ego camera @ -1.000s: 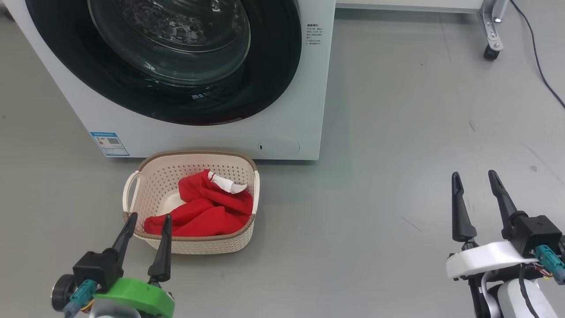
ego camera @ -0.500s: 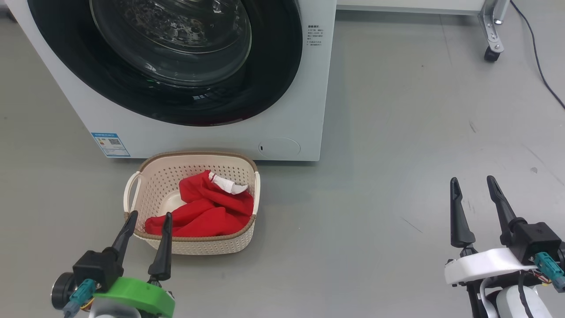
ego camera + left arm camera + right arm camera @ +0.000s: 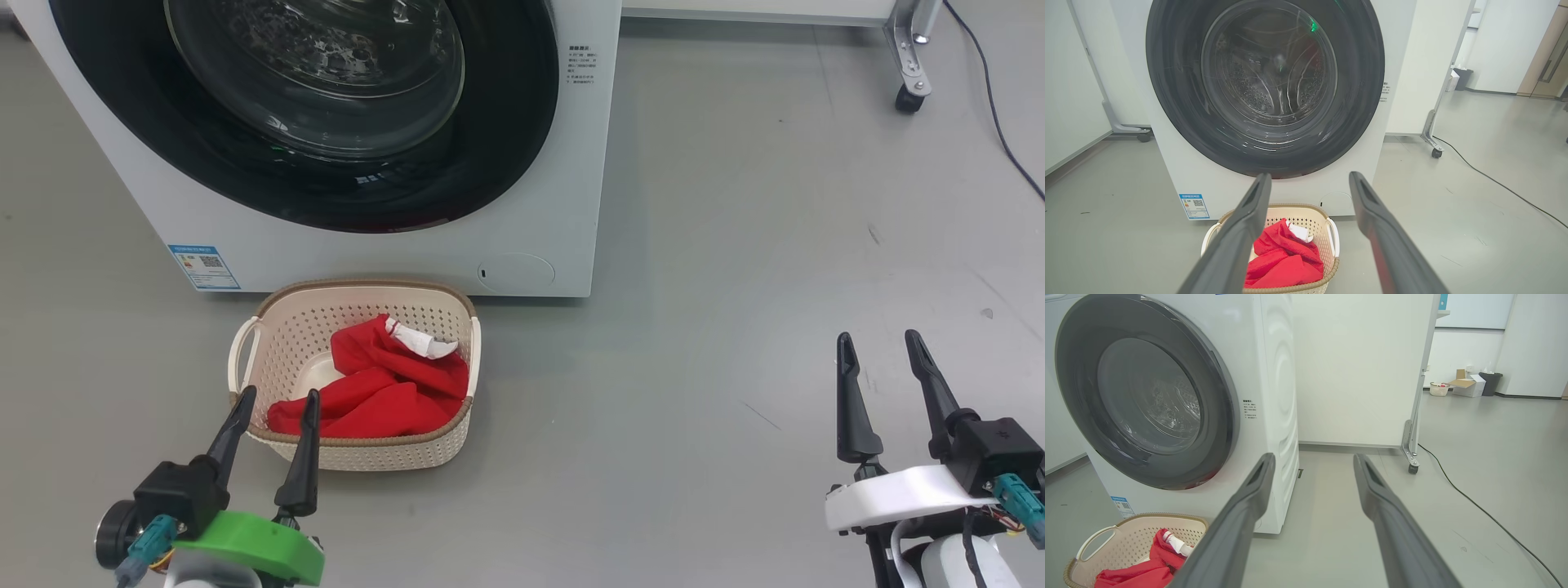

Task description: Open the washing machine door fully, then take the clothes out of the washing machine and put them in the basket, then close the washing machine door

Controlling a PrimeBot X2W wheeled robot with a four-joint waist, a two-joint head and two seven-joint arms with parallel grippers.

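judging by how things lie, you are at the very end of the job: the washing machine door (image 3: 522, 139) sits flush against the front of the washing machine (image 3: 367, 257), its black rim pressed all the way round with no gap that shows. through the glass the drum (image 3: 1267, 87) looks bare, though reflections hide part of it. the clothes (image 3: 384, 392) lie bunched in the basket (image 3: 363, 286), which stands on the floor (image 3: 735, 343) just in front of the machine, below the door. your left hand (image 3: 280, 392) hovers near the basket's front left corner with its fingers spread wide and nothing between them. your right hand (image 3: 878, 336) hangs well apart from it over bare floor off to the right, equally wide and empty. so all three steps look done. the next move calls for little: make sure the door has latched, with a light press on its rim if you doubt it, and otherwise draw both arms back without clipping the basket.
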